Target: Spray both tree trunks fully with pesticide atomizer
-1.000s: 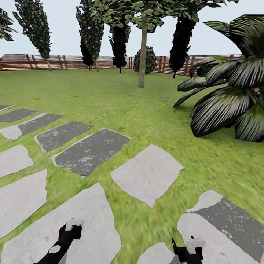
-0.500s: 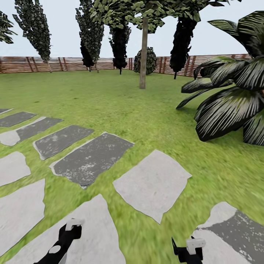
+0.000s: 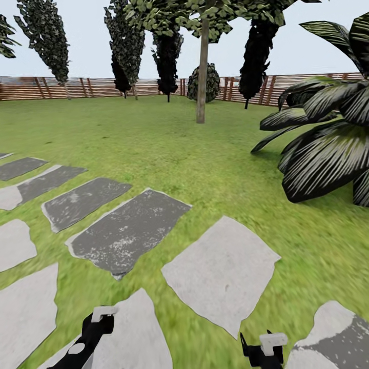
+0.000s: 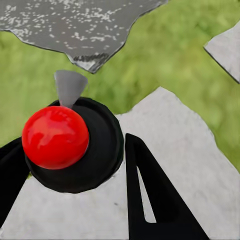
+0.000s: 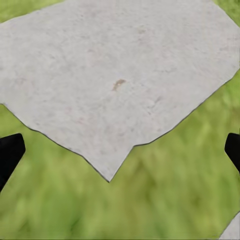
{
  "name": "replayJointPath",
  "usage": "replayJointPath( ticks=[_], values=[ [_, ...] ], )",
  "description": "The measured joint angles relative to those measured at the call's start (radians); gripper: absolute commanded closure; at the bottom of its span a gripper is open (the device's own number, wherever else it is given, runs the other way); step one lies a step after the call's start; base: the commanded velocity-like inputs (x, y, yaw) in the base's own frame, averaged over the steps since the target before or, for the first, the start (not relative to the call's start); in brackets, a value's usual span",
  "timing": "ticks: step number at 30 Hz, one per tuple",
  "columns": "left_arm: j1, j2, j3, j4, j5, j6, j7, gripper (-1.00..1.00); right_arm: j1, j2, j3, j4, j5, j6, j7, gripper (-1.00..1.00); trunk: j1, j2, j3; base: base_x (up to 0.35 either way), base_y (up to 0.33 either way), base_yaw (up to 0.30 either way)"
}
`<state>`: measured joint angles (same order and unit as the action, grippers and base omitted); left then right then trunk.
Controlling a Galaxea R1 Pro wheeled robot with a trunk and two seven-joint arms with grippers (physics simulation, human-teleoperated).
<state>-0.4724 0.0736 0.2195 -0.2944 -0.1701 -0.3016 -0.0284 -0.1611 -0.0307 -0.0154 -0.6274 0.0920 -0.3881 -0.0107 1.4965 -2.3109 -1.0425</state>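
The pesticide atomizer is in my left gripper. One tree [image 3: 201, 77] with a bare pale trunk and light green leaves stands far ahead on the garden lawn [image 3: 169, 148]. My left gripper [image 3: 100, 320] hangs low over a pale stepping stone. In the left wrist view the left gripper [image 4: 75, 192] is closed around the atomizer, its black fingers [image 4: 150, 200] on either side of a red ball on a black round disc [image 4: 55, 137]. My right gripper [image 3: 266, 346] is open. In the right wrist view the right gripper [image 5: 120, 152] holds nothing over grass and a stone's edge [image 5: 115, 75].
Grey and pale stepping stones [image 3: 125, 228] cross the grass from the left to the near right. A big striped-leaf plant [image 3: 328, 138] crowds the right side. Dark thin-trunked trees [image 3: 123, 46] and a brown slat fence [image 3: 77, 87] line the far edge.
The whole view has shifted: stones and the striped-leaf plant slid down and to the right, so the camera has moved. Both grippers keep their place in the picture.
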Motion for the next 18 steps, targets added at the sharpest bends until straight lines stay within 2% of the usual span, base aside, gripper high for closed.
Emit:
replayJointPath(
  ticks=[18],
  values=[
    [0.000,0.000,0.001,0.000,0.000,-0.002,0.000,1.00,0.000,0.000,0.000,0.000,0.000,0.000,0.000,-1.00,0.000,0.000,0.000,0.312,0.126,0.000]
  ],
)
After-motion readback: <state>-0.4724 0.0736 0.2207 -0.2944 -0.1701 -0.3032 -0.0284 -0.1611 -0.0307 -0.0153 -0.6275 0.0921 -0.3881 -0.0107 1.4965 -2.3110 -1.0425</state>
